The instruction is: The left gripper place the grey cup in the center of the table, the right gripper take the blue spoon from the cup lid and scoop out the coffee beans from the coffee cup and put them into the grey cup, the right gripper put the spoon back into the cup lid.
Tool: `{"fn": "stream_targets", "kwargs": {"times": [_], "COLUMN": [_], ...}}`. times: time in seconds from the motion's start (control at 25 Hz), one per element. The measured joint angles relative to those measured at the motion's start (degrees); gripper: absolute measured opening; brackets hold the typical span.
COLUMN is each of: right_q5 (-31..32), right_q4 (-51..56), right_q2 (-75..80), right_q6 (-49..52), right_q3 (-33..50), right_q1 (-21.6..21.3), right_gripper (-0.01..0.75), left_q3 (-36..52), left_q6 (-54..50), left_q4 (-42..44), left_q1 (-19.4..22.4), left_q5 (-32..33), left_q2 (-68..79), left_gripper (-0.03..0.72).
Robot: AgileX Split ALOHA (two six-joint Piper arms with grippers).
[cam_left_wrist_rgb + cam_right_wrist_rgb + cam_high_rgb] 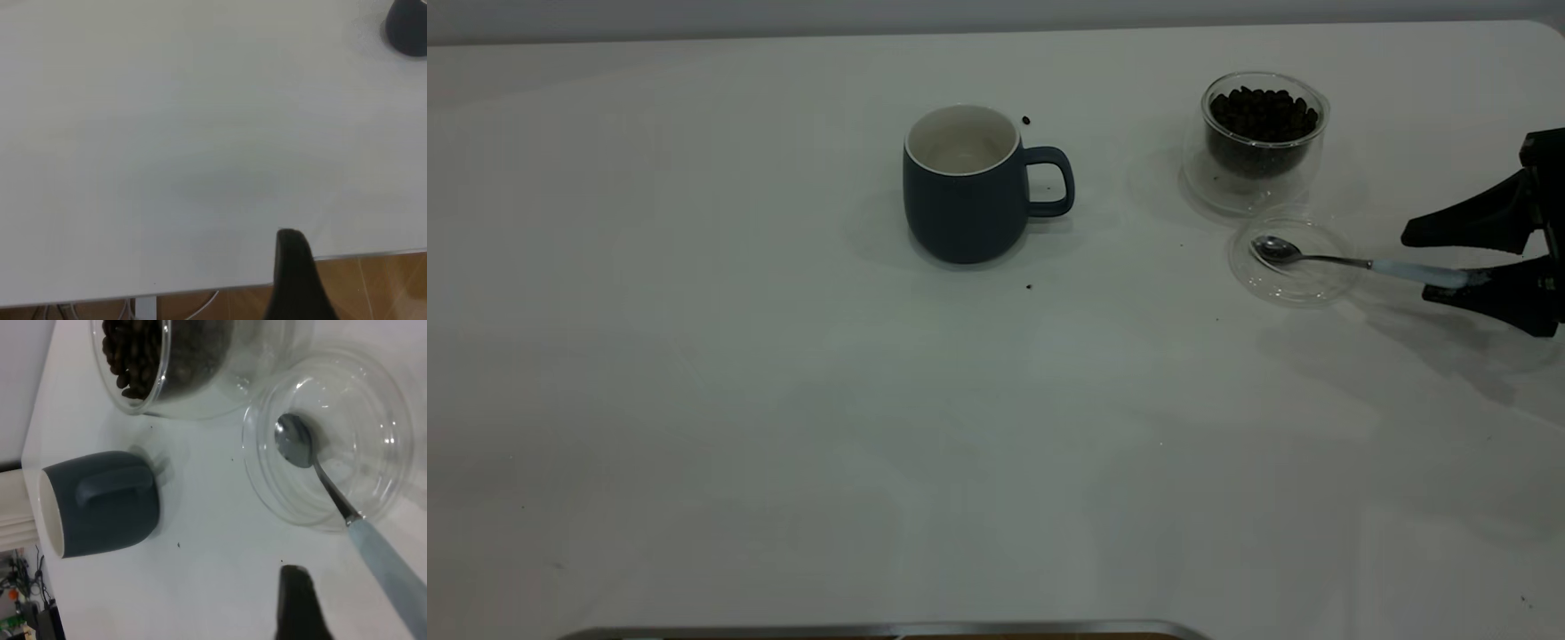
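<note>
Plainly unmarked grey cup, right gripper fingers spread around blue spoon

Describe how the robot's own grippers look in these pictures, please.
The right gripper is matte black, with two long fingers that taper to points, wedge-shaped, on a blocky black base at the picture's edge. Of the left gripper only one black, round-tipped finger shows in its wrist view. No markings or cables are visible.
</note>
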Motion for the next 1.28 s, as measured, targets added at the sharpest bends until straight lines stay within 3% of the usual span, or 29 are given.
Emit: {"fn": "stream_targets", "kwargs": {"times": [0.28, 0.48, 0.64, 0.92, 1.08, 1.28], "right_q5": [-10.4, -16.3, -17.8, -7.9, -1.1, 7.5], "right_q4": [-6.1, -19.1, -34.5, -62.6, -70.9, -74.8], "right_q2": [-5.0, -14.7, -24.7, -49.6, -64.8, -79.0], "right_q6": [10.5, 22.2, 37.5, 62.2, 68.3, 68.8], "right_q3": [0.0, 0.1, 0.2, 0.4, 0.7, 0.7], "right_q1": [0.0, 0.0, 0.0, 0.0, 0.0, 0.0], "right_gripper": [0.548, 0.548, 0.549, 0.517, 0.504, 0.503], "left_q3": [0.0, 0.0, 0.0, 0.0, 0.0, 0.0], "left_q6": [0.0, 0.0, 0.0, 0.0, 0.0, 0.0], "left_q4": [0.0, 0.0, 0.0, 0.0, 0.0, 0.0], "left_q1": [0.0, 0.0, 0.0, 0.0, 0.0, 0.0], "left_q5": [0.0, 0.0, 0.0, 0.0, 0.0, 0.0], "left_q2": [0.0, 0.0, 0.0, 0.0, 0.0, 0.0], "left_gripper": [0.55, 0.55, 0.55, 0.55, 0.55, 0.55]}}
